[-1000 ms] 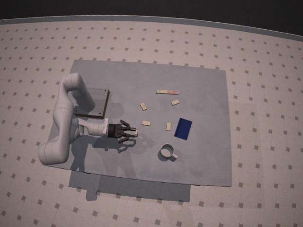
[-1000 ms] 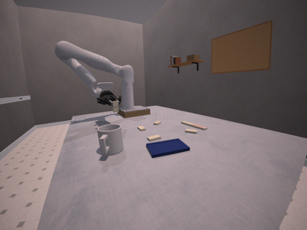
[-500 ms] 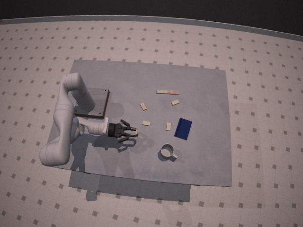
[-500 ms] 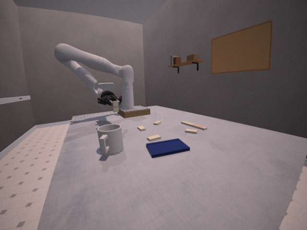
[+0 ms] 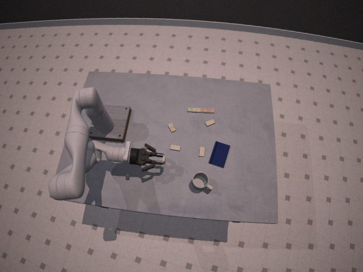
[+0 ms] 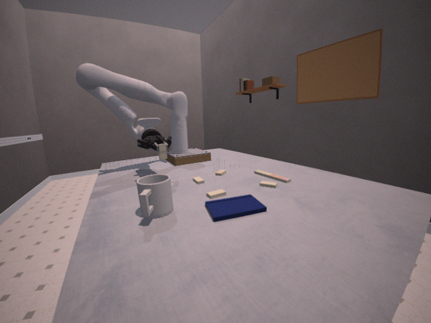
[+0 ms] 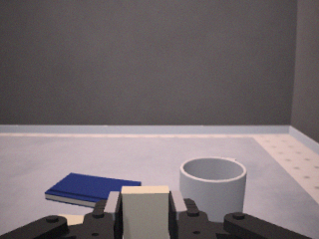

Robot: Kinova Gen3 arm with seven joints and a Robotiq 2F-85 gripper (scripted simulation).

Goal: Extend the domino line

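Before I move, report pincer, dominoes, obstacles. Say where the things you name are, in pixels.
Pincer [image 5: 163, 158] [image 6: 162, 144] [image 7: 145, 207] shut on raised domino [image 5: 164, 158] [image 6: 162, 151] [image 7: 146, 213]. Line [image 5: 201, 110] [image 6: 272, 175] unextended. Mug [image 5: 200, 180] [image 6: 155, 195] [image 7: 212, 191], blue book [image 5: 219, 154] [image 6: 235, 207] [image 7: 95, 188] off the line's ends.

Near the frame's center, a gray table [image 5: 234, 123] with a line of dominoes [image 5: 201, 110] at upper right of center. Below that, four loose dominoes, three plain side up, the leftmost [image 5: 171, 127] apparently marked. Farther down, a blue book [image 5: 219, 154] and a mug [image 5: 200, 180].

And there's the mug [image 5: 200, 180] [image 6: 155, 195] [image 7: 213, 191], upright near the blue book [image 5: 219, 154] [image 6: 235, 206] [image 7: 92, 188]! Over on the wall, a shelf [image 6: 260, 89] carries books and a box [image 6: 271, 81].
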